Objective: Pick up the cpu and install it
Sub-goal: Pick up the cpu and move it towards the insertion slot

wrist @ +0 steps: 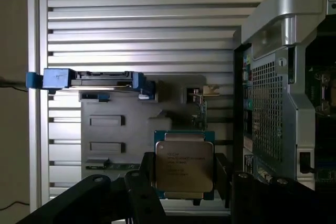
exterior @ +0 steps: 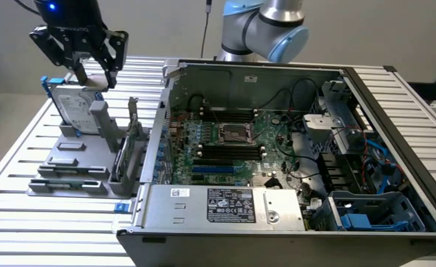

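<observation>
The cpu (wrist: 184,165), a small flat square chip with a dull silver top and a green edge, sits between my gripper's (wrist: 185,182) dark fingers (wrist: 148,182), which are shut on its two sides. In the exterior view the gripper (exterior: 95,78) hangs high at the exterior view's left with the cpu (exterior: 93,82) in its tips, just above the upright hard drive (exterior: 77,108). The dark square socket (exterior: 237,133) with its metal frame lies in the middle of the motherboard, well off to the exterior view's right of the gripper.
A grey parts holder (exterior: 69,167) on the slatted table carries the hard drive with its blue bracket (wrist: 58,78) and upright slots. The open computer case (exterior: 277,150) has raised walls, cables, a power supply (exterior: 226,206) and blue drive bays (exterior: 373,214).
</observation>
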{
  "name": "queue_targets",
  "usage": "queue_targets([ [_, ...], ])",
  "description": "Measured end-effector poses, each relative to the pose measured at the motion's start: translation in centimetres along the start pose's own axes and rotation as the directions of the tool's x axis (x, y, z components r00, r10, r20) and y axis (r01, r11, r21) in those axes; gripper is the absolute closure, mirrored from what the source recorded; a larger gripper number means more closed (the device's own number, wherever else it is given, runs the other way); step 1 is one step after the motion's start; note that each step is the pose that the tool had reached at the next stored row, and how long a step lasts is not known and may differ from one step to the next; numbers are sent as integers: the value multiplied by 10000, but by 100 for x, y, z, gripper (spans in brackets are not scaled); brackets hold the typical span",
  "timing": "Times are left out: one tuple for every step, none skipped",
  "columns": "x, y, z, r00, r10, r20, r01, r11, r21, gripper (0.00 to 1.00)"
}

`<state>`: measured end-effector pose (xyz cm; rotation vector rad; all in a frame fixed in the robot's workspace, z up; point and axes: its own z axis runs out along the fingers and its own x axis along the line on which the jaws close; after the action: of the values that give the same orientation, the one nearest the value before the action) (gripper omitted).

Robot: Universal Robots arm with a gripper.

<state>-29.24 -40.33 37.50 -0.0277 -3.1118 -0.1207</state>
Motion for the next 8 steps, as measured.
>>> queue_targets([
  [-45, 3, -2, 10000, 0, -1, 0, 10000, -1, 45],
  [-94, 5, -5, 10000, -1, -1, 1, 10000, -3, 45],
  [-139, 8, -7, 10000, -2, -2, 2, 10000, -4, 45],
  [-184, 11, -8, 10000, 0, -2, 0, 10000, -6, 45],
  [-229, 14, -10, 10000, 0, -4, 0, 10000, -7, 45],
  [-274, 17, -12, 10000, -1, -3, 1, 10000, -9, 45],
  [-319, 20, -13, 10000, -1, -3, 1, 10000, -11, 45],
  [-365, 23, -16, 10000, -1, -4, 1, 10000, -11, 45],
])
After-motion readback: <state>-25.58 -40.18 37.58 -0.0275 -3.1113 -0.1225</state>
